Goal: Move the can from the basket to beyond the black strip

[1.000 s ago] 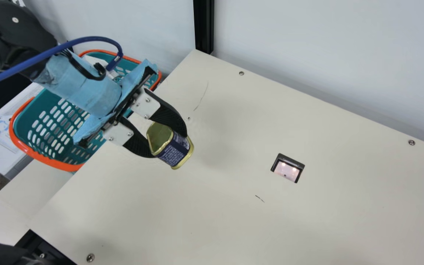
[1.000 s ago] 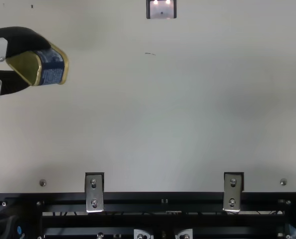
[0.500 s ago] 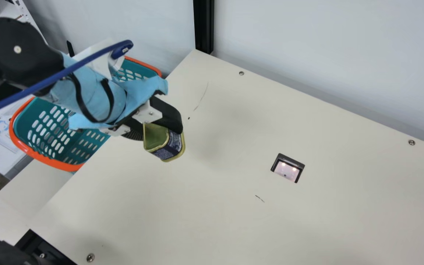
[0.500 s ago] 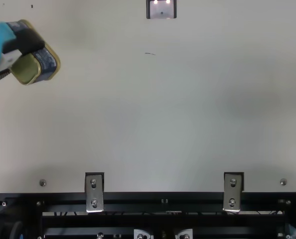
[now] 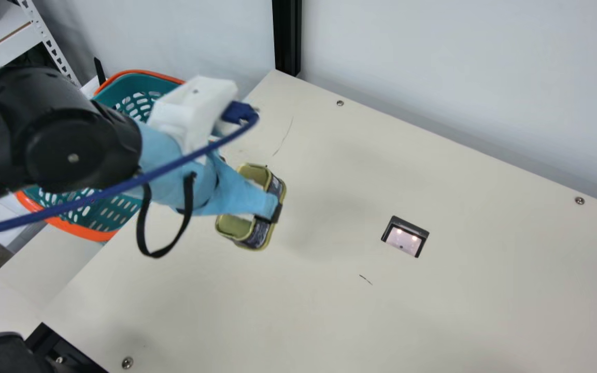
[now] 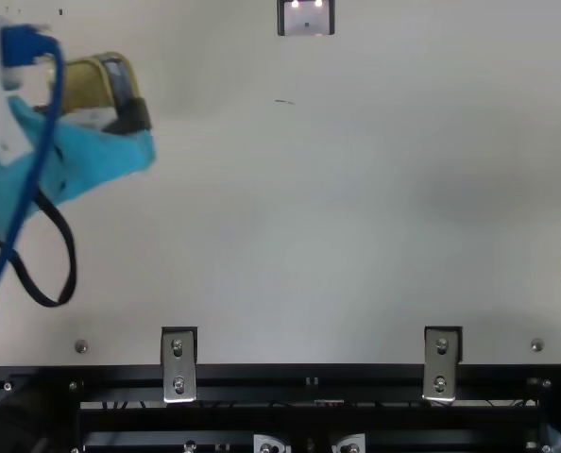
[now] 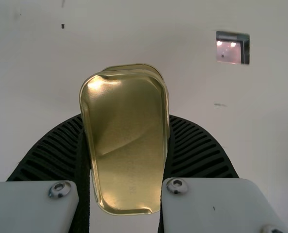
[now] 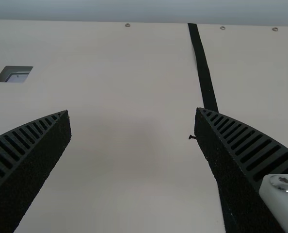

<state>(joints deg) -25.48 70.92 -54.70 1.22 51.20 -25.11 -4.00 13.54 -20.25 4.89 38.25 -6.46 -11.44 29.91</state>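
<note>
Can (image 7: pixel 127 145): out of the basket (image 5: pixel 83 230) and over the surface (image 5: pixel 433 311), first half done!
Left pincer (image 7: pixel 126 119): closed on the can, one finger either side.
Right pincer (image 8: pixel 132 112): wide open, holding nothing.
Black strip (image 8: pixel 203 73): crossing and set-down beyond it, both to come.
Basket: partly hidden behind the left arm (image 5: pixel 78 142); its full contents, no telling.

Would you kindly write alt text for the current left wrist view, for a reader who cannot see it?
A gold-coloured metal can, its flat face a rounded rectangle, is held between the two black ribbed fingers of the left tool, over a cream table. Farther off, a small dark-edged recess with a pinkish panel is set into the table.
</note>
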